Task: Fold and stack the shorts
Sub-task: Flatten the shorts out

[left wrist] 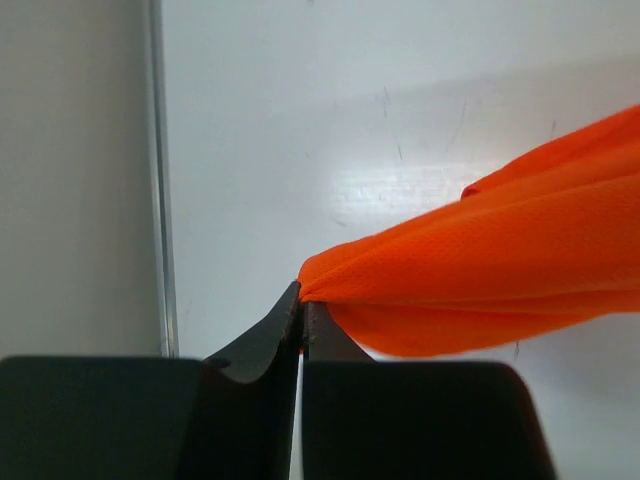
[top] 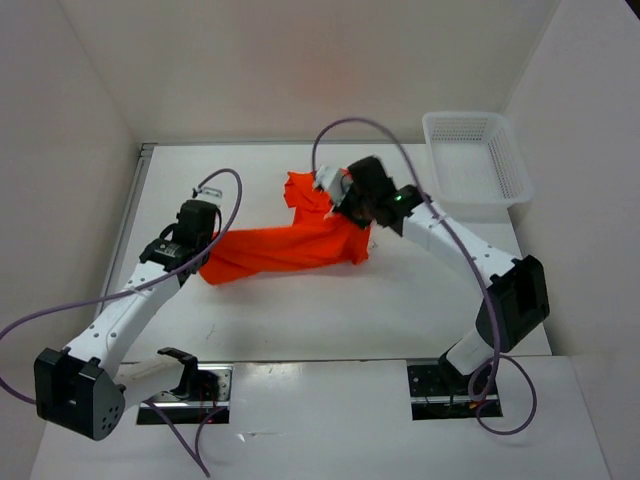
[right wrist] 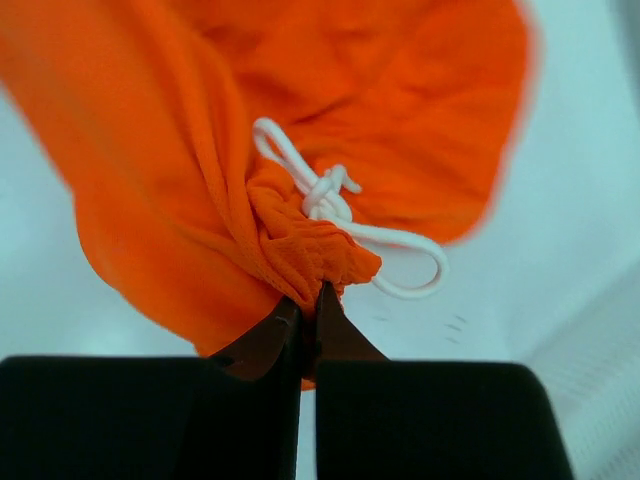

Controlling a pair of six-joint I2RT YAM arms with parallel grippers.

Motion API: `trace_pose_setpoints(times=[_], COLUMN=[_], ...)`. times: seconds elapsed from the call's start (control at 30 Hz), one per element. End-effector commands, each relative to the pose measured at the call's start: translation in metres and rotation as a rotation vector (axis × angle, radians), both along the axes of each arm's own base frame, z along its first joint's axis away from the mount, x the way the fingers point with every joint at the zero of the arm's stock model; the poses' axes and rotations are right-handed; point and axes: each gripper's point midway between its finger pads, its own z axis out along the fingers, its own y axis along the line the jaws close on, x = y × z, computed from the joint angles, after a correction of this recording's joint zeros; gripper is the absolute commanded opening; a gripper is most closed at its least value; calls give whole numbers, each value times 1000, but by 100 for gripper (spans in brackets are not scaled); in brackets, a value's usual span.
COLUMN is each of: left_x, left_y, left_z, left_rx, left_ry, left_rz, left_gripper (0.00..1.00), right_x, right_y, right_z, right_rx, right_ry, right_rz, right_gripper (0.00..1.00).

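Observation:
The orange shorts hang stretched between my two grippers over the middle of the table. My left gripper is shut on the shorts' left end; in the left wrist view the fabric runs off to the right from the closed tips. My right gripper is shut on the gathered waistband, with the white drawstring knotted just above the closed tips. A loose part of the shorts lies on the table behind the right gripper.
A white mesh basket stands at the back right corner. The table's left rail and the enclosure walls bound the area. The white table shows bare in front of the shorts.

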Motion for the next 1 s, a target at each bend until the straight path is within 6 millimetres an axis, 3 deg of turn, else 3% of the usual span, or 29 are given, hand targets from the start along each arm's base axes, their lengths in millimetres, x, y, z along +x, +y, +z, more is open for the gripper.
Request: trace_pose_setpoints(times=[0.0,0.03,0.07,0.1,0.13,0.17,0.2,0.23,0.27,0.33,0.37,0.43,0.47,0.5,0.57,0.6,0.63,0.67,0.73,0.77,0.8,0.9,0.97], left_x=[-25,-32,-36,-42,-48,-52,-62,-65,-70,-73,-77,-85,-91,-94,-102,-108,-111,-111,-114,-115,-112,-107,-104], left_y=[-1,-2,-7,-7,-5,-4,1,4,9,10,12,14,18,20,23,27,27,27,30,30,30,28,28], left_z=[-20,-26,-33,-44,-52,-59,-73,-77,-81,-86,-90,-95,-101,-102,-109,-115,-116,-116,-120,-121,-118,-114,-111], left_rx=[7,2,-10,-9,-2,4,24,33,54,54,56,61,74,81,87,102,101,101,114,117,114,114,119], left_ry=[100,128,158,188,216,235,275,275,281,283,287,306,317,313,332,347,346,346,356,368,358,358,347], left_rz=[-36,-47,-76,-81,-80,-80,-71,-64,-50,-49,-49,-49,-42,-36,-36,-29,-29,-29,-22,-22,-22,-22,-17], left_gripper=[0,0,0,0,0,0,0,0,0,0,0,0,0,0,0,0,0,0,0,0,0,0,0], right_x=[-70,-97,-118,-130,-148,-151,-151,-146,-137,-127,-106,-95,-74,-64,-63,-60,-72,-78,-93,-93,-90,-95,-100], right_y=[37,54,58,67,82,95,103,112,125,136,131,116,84,65,28,11,2,-1,-8,-5,-2,6,7], right_z=[-63,-76,-95,-99,-100,-89,-84,-76,-52,-27,-7,4,-4,-9,-39,-53,-78,-86,-113,-117,-114,-122,-130], right_rx=[-128,-141,-161,-152,-142,-77,-25,6,59,143,208,348,409,445,437,392,359,357,340,353,373,407,405], right_ry=[146,179,222,231,244,256,290,280,236,223,213,331,394,421,457,428,458,474,532,542,532,607,639], right_rz=[264,336,388,403,450,465,423,407,402,367,307,196,88,4,-136,-208,-233,-244,-281,-279,-284,-299,-311], right_gripper=[0,0,1,5,24,46,56,60,67,69,69,67,63,58,45,28,23,21,23,24,33,46,49])
